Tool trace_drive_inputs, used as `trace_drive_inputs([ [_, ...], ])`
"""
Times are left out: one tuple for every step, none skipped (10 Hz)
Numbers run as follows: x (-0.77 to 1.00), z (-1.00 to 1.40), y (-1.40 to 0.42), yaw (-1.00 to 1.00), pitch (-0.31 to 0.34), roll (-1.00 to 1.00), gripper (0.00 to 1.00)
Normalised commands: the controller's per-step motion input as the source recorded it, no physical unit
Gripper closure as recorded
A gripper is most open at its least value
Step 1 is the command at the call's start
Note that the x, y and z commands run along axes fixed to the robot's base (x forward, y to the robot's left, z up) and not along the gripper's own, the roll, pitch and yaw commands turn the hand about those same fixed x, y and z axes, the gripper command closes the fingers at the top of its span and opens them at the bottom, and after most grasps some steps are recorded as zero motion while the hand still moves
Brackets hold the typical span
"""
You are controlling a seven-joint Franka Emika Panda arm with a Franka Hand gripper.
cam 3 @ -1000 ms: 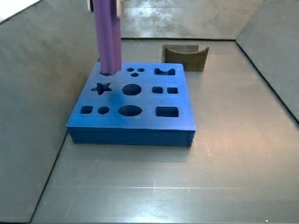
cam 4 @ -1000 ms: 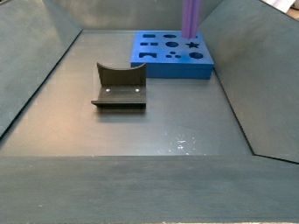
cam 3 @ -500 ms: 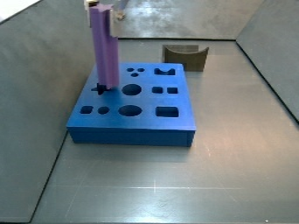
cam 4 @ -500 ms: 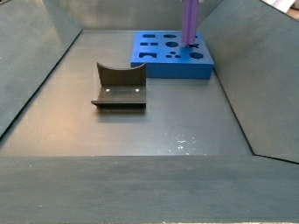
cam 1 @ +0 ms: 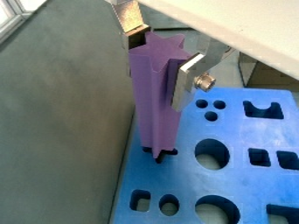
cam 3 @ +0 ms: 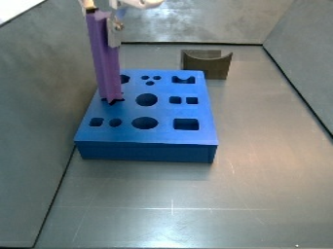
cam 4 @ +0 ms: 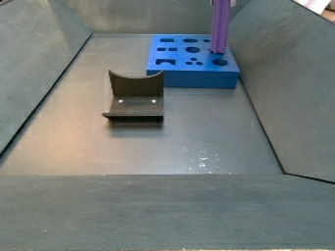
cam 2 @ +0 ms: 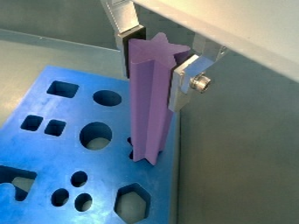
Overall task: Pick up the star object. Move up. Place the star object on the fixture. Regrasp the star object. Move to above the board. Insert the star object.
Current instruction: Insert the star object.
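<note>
The gripper (cam 1: pixel 158 48) stands above the board (cam 1: pixel 233 188), at the middle of the board's edge nearest the grey side wall, and its jaws are clenched on the upper end of the star object (cam 1: pixel 156 101). In both wrist views the flat silver finger plates press the peg from two opposite sides; one finger (cam 2: pixel 187 80) carries a small round screw head, and a dark pad shows on the finger across from it.

The star object (cam 2: pixel 151 96) is a long purple peg with a matte, plastic look and sharp lengthwise ridges that give its top face a star outline. It stands upright, and its lower end sits at the board's star-shaped hole; how deep it has entered, the views do not tell. In a side view the star object (cam 3: pixel 101 58) rises as a slim column from the middle of that same edge of the board (cam 3: pixel 150 131).

The board (cam 2: pixel 70 149) is a thick blue slab with a smooth top cut through by round, square, oval and hexagonal openings.

The fixture (cam 4: pixel 133 96), a dark olive-brown piece with a curved U-shaped notch in its upright part, stands on the dull grey metal floor (cam 4: pixel 170 147) near the board (cam 4: pixel 190 61), just off a corner on the side away from the peg.
</note>
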Motion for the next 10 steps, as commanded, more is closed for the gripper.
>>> trace_drive_inputs([
  [0.10, -0.19, -0.01, -0.17, 0.000, -0.06, 1.00],
  [0.00, -0.19, 0.00, -0.15, 0.000, -0.09, 1.00],
  [0.00, -0.26, 0.00, -0.15, 0.000, -0.09, 1.00],
  [0.02, -0.28, -0.05, -0.24, 0.000, -0.19, 1.00],
  [0.00, -0.25, -0.03, -0.33, -0.033, -0.31, 1.00],
  [0.00, -0.28, 0.00, -0.29, -0.056, -0.30, 1.00],
  [0.01, -0.30, 0.00, -0.27, -0.051, -0.30, 1.00],
  [0.11, -0.38, 0.00, -0.18, -0.027, -0.24, 1.00],
  [0.08, -0.47, 0.00, 0.00, -0.030, -0.13, 1.00],
  [0.04, -0.47, -0.01, 0.17, -0.010, -0.02, 1.00],
])
